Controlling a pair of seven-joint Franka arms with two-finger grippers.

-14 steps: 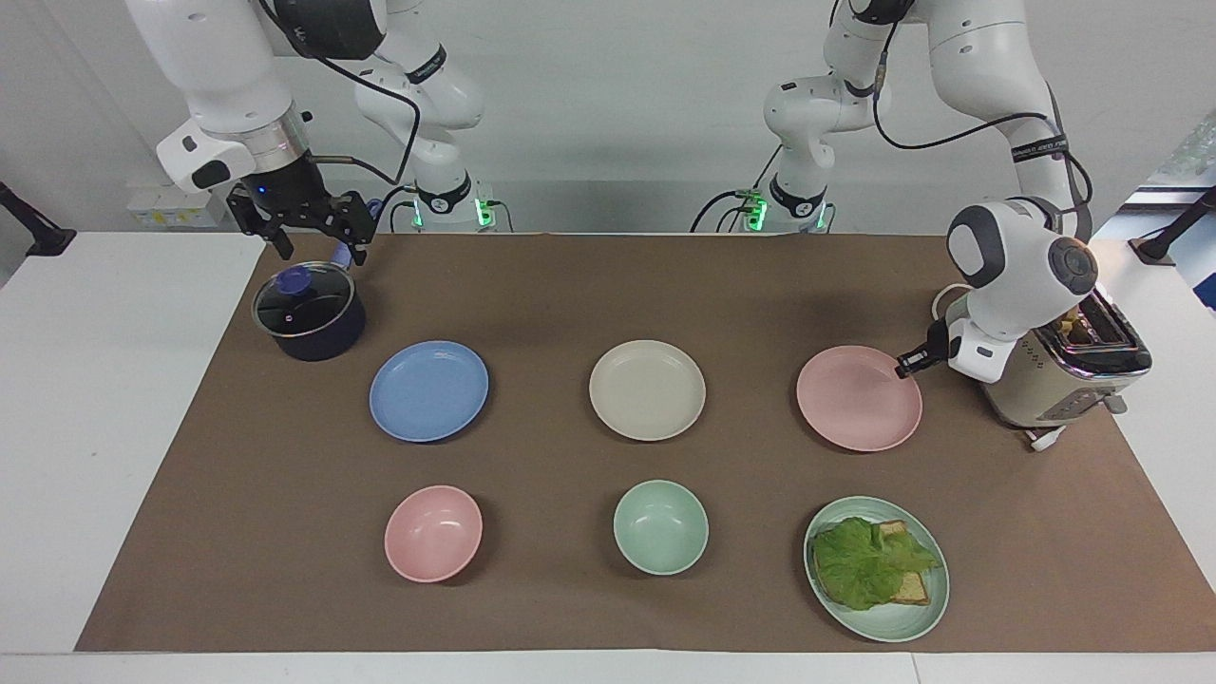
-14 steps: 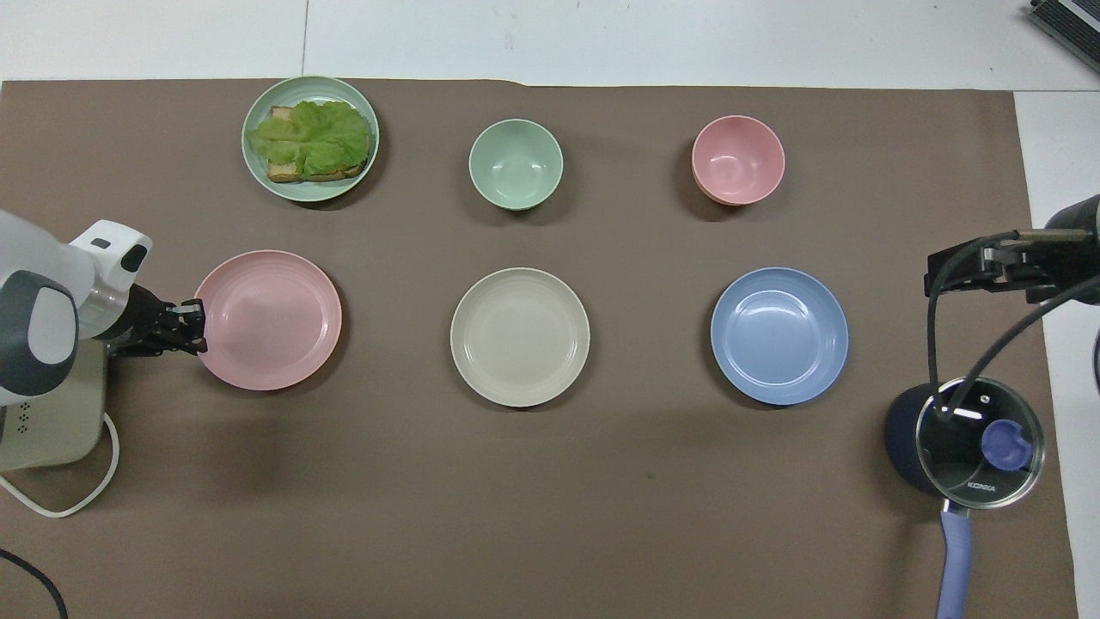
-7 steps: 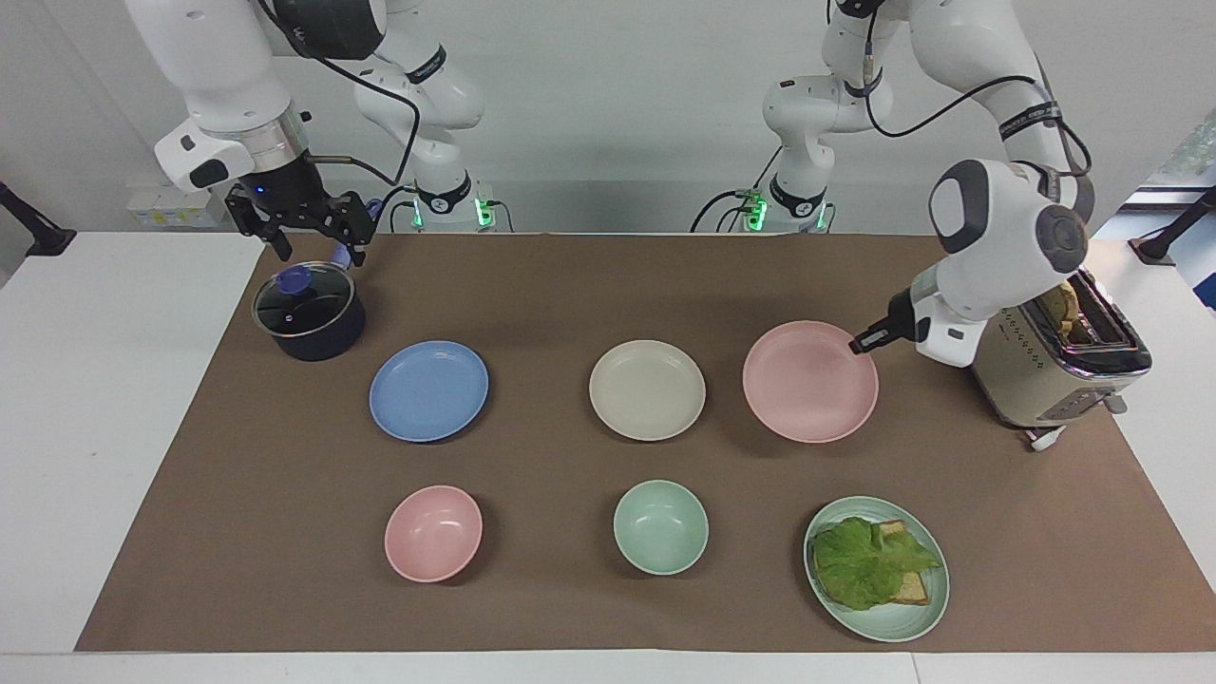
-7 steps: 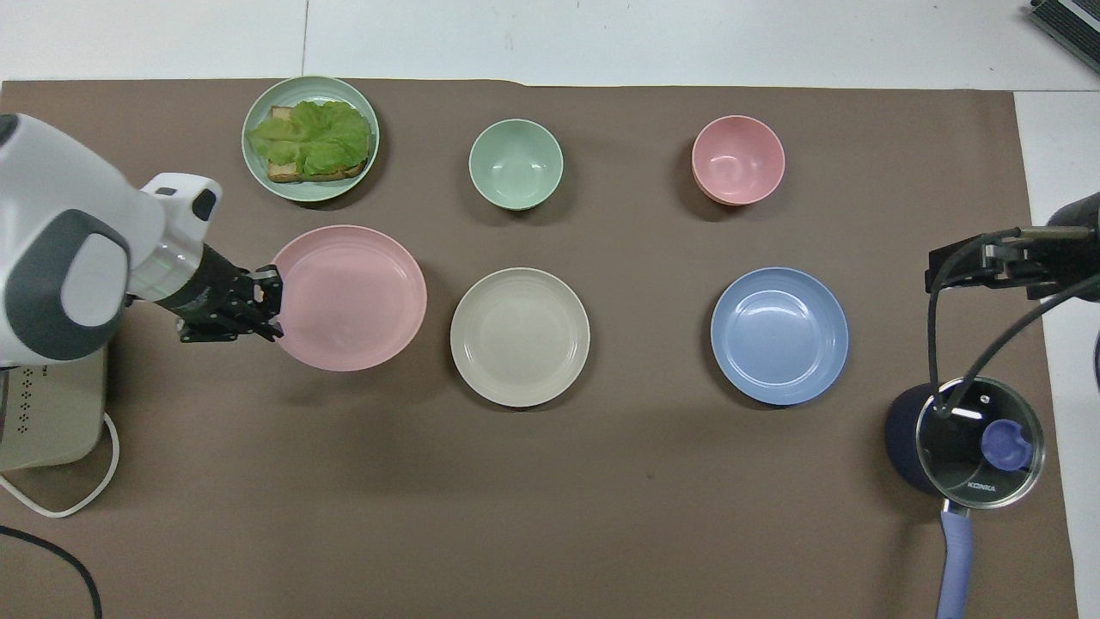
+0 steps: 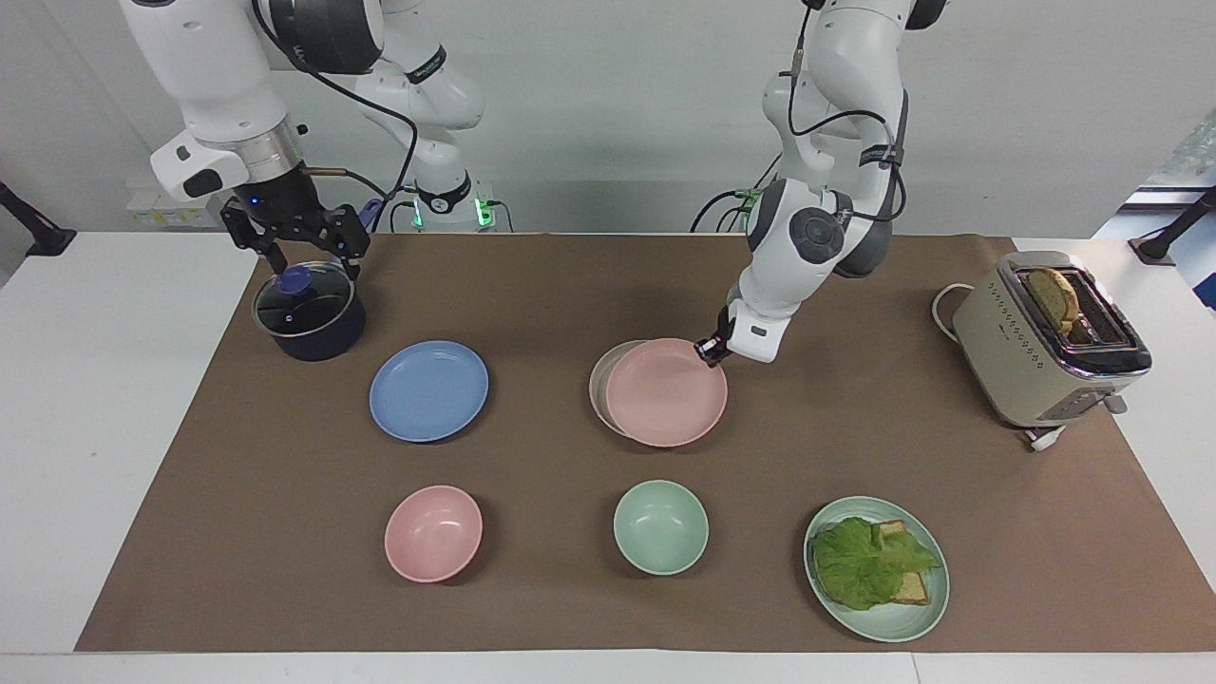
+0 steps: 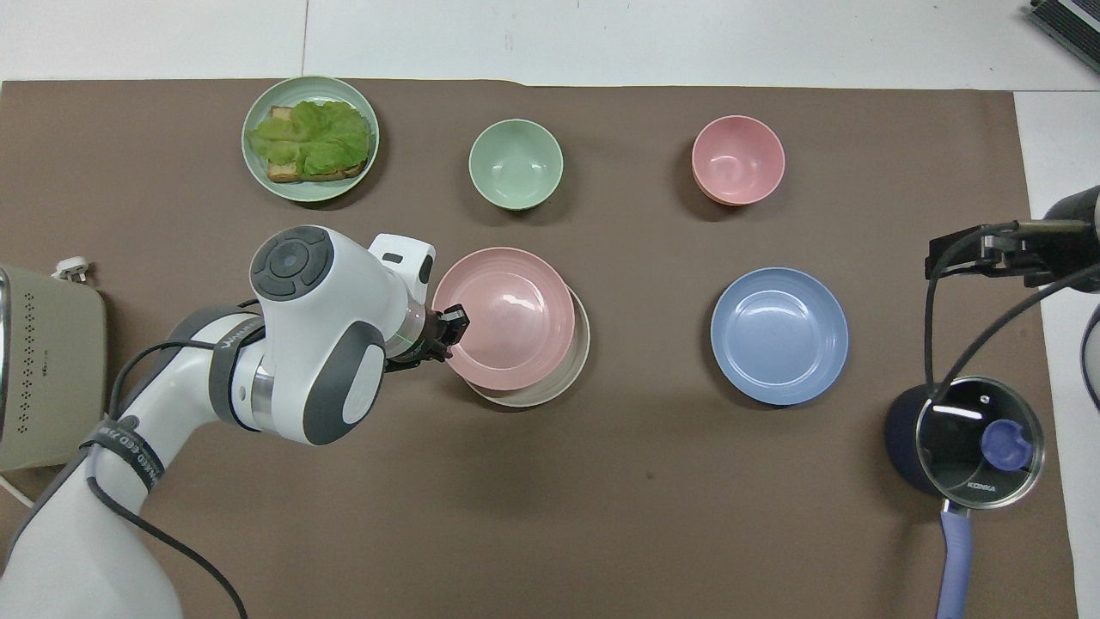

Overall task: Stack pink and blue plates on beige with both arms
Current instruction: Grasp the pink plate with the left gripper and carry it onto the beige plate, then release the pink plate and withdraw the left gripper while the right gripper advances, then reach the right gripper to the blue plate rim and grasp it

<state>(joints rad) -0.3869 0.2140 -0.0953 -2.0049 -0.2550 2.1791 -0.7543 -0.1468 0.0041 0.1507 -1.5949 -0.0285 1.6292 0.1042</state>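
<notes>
The pale pink plate lies over the beige plate at the mat's middle, shifted toward the left arm's end. Only a crescent of beige shows. I cannot tell whether the pink plate rests on the beige one. My left gripper is shut on the pink plate's rim at the edge toward the left arm's end. The blue plate lies flat on the mat toward the right arm's end. My right gripper hangs open high beyond the pot and holds nothing.
A dark pot with a glass lid stands nearer the robots than the right gripper. A toaster stands at the left arm's end. Farther from the robots lie a pink bowl, a mint bowl and a mint plate with lettuce and bread.
My left arm has lifted the pink plate from beside the toaster and carried it across to over the beige plate. The right gripper has stayed high beyond the pot.
</notes>
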